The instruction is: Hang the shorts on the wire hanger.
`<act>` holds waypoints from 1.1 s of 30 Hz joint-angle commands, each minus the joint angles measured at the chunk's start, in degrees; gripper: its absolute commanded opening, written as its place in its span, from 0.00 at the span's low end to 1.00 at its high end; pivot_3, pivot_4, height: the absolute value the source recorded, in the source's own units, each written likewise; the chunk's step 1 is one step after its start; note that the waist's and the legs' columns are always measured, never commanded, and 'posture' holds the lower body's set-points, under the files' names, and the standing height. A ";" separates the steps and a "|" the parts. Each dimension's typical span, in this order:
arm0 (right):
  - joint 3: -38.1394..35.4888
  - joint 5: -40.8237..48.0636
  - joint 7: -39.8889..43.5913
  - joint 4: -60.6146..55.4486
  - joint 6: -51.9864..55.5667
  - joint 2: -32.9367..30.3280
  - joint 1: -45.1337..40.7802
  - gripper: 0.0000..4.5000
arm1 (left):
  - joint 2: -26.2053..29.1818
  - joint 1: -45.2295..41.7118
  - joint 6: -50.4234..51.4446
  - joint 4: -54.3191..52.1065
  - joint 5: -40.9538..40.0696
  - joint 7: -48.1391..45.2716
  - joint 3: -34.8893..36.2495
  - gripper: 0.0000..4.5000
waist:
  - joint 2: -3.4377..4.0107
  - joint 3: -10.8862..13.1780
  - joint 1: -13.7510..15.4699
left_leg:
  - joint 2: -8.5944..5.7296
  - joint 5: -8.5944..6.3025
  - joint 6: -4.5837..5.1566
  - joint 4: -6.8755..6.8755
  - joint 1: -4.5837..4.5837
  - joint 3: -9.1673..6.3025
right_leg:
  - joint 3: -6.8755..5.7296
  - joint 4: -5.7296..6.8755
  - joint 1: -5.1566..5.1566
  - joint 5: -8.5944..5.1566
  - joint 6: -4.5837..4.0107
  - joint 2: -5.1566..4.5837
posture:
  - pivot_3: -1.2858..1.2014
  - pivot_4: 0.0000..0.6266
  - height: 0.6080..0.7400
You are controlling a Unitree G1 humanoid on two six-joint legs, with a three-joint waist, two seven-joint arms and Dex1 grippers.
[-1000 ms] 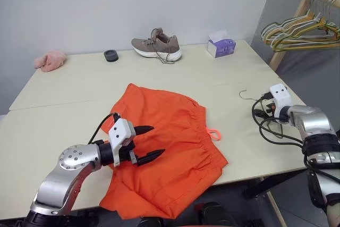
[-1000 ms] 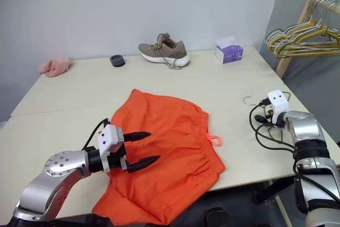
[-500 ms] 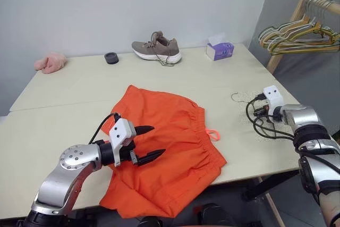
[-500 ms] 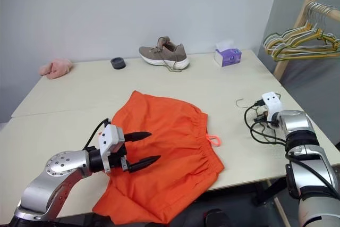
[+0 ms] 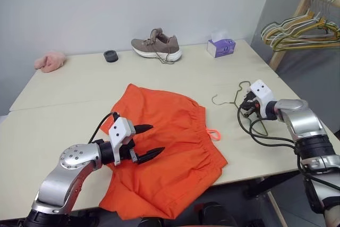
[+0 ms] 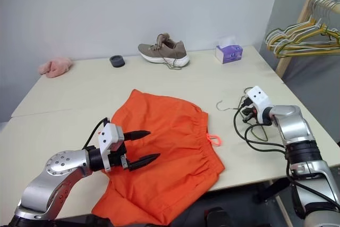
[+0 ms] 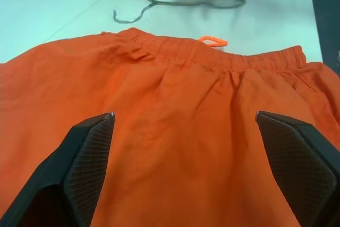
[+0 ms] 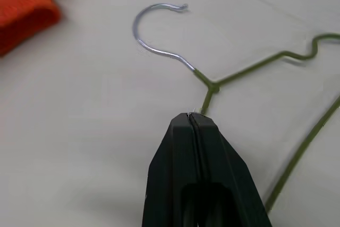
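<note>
While left gripper [image 5: 149, 141] gapes over shorts [image 5: 170, 147], right gripper [image 8: 192, 118] is shut above wire hanger [image 8: 223, 81].

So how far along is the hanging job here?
Done: the right claw is shut above the wire hanger, hook toward the shorts. In hand: getting hold of it. Left: the shorts lie flat on the table, unthreaded; the left claw hovers open above them.

Lab: bare table [image 5: 64, 86], grey wall [image 5: 79, 3]
</note>
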 commanded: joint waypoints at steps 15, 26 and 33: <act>-1.36 0.72 -8.42 0.11 3.47 7.28 -1.75 0.20 | 0.10 -0.61 -1.56 0.59 0.31 -0.55 0.45 1.00 | -0.01 0.13 -0.71 | 0.01 0.00 0.00 0.00 -0.06 0.05 | 0.04 0.06 -0.14 0.00 0.00 0.04 | 0.45 0.08 1.00; 0.40 -2.16 -11.56 14.38 -2.64 10.14 -7.53 0.35 | 0.39 -0.14 -2.11 0.68 0.56 -0.61 0.63 1.00 | 0.01 0.14 -0.56 | -0.02 0.01 -0.01 0.02 -0.42 0.03 | 0.00 0.08 -0.48 0.01 -0.01 0.01 | 0.46 0.08 1.00; -5.76 1.07 -11.58 9.24 -3.44 6.19 -6.45 0.39 | 0.41 1.32 -2.15 -0.27 0.44 -0.01 1.35 1.00 | 0.05 0.16 -0.44 | -0.02 0.01 -0.01 0.03 -0.47 0.00 | 0.03 0.09 -0.53 0.01 -0.01 0.01 | 0.46 0.08 1.00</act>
